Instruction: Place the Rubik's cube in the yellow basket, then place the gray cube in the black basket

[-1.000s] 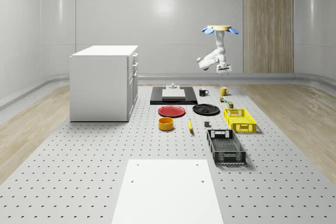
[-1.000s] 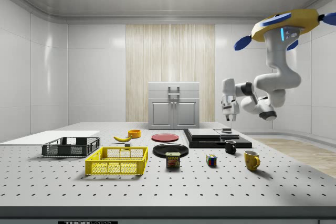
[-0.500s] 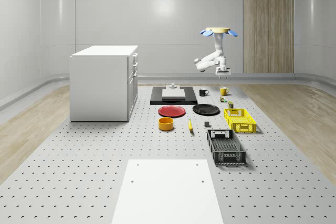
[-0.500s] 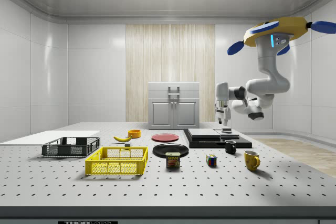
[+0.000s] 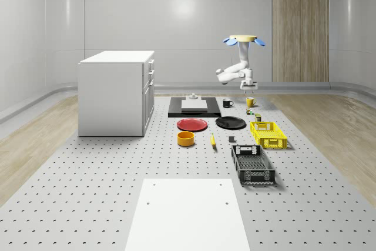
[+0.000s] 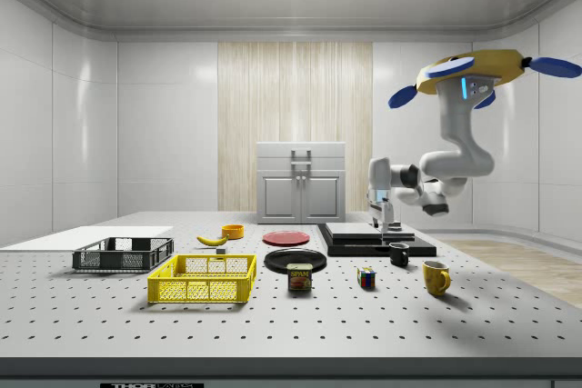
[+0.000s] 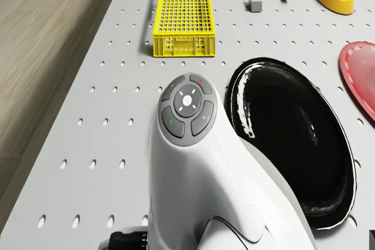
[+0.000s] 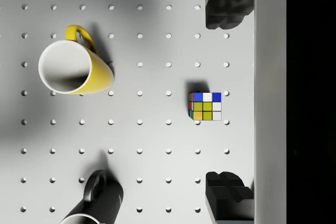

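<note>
White arm point(image 6: 455, 147), yellow blue-rotored drone point(image 6: 477, 70)

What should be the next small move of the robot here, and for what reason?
Probably descend straight toward the multicoloured Rubik's cube. The drone hovers above the perforated table, and the open two-finger gripper hangs well above the cube, which lies between the fingertips in the wrist view, beside the yellow mug.

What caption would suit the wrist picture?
Open gripper hanging above the Rubik's cube, yellow mug and black mug alongside.
</note>
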{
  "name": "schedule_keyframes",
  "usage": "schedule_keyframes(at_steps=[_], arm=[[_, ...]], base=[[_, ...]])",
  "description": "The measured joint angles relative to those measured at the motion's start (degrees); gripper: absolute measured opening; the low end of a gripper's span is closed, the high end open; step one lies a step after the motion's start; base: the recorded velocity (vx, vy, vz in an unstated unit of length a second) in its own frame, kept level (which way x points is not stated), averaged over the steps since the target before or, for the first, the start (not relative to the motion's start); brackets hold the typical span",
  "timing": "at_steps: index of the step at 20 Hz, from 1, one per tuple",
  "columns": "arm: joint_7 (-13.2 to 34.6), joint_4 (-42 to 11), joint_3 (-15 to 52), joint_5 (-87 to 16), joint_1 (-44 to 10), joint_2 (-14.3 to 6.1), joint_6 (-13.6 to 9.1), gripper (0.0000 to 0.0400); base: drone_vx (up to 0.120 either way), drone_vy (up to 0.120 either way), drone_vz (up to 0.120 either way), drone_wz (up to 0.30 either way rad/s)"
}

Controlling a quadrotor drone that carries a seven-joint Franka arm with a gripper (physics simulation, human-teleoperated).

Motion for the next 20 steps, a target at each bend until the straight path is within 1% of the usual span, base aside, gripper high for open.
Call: schedule_keyframes(at_steps=[2,3,8,10,11,13,16,19,20], arm=[[0.2,0.0,0.2,0.3,-0.3,-0.6,0.5,0.04],[0.3,0.1,0.3,0.5,-0.4,-0.9,0.8,0.04],[0.8,0.2,0.8,1.2,-0.9,-2.3,2.1,0.04],[1.0,0.2,1.0,1.5,-1.1,-2.9,2.6,0.04],[1.1,0.2,1.1,1.7,-1.2,-3.2,2.8,0.04],[1.3,0.3,1.2,1.9,-1.4,-3.7,3.3,0.04],[1.5,0.3,1.5,2.4,-1.6,-4.5,4.1,0.04],[1.8,0.4,1.7,2.8,-1.9,-5.3,4.8,0.04],[1.8,0.4,1.8,2.9,-2.0,-5.6,5.0,0.04]], base=[[0.12,0.0,-0.12,0.0],[0.04,0.0,-0.12,0.0],[0.0,0.0,-0.12,0.0],[0.12,0.0,-0.12,0.0],[0.04,0.0,-0.12,0.0],[0.0,-0.08,-0.12,0.0],[0.0,-0.013,-0.12,0.0],[0.12,0.0,-0.12,0.0],[0.04,0.0,-0.12,0.0]])
